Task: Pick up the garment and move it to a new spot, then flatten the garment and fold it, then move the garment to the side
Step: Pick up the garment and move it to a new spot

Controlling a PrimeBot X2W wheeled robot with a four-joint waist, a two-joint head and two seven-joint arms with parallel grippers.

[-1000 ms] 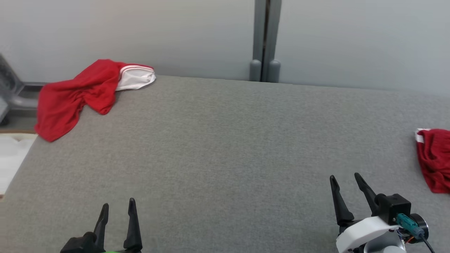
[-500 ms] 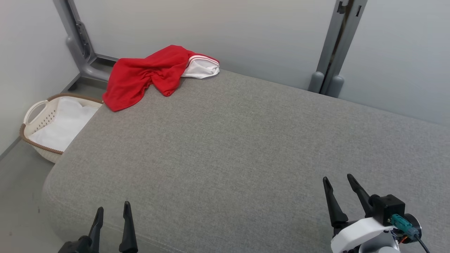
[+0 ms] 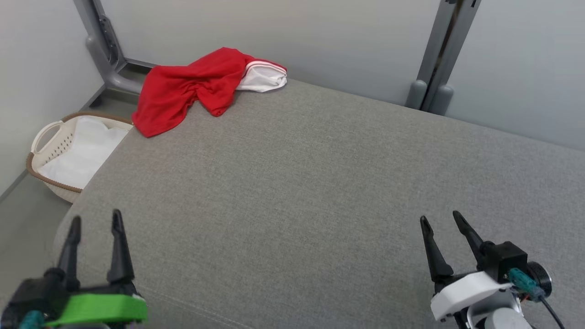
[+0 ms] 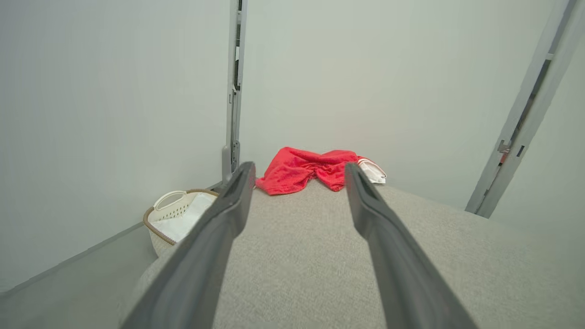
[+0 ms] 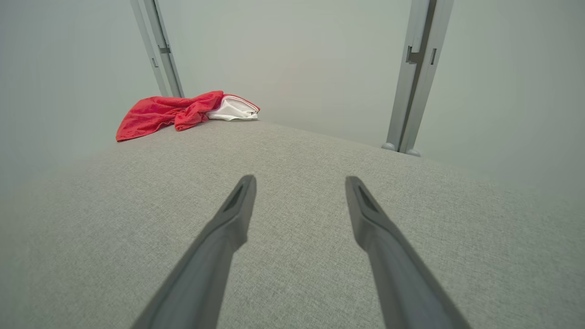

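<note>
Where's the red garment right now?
Head view, upper left: red garment crumpled on the grey cushion, far-left corner, overhanging its edge near the white basket.

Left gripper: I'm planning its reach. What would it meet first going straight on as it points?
Probably the red garment, framed between its open jaws, though it might skim the grey cushion first.

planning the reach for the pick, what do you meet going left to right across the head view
laundry basket → red garment → right gripper; the left gripper is left out, since it spans the same stretch as the basket
</note>
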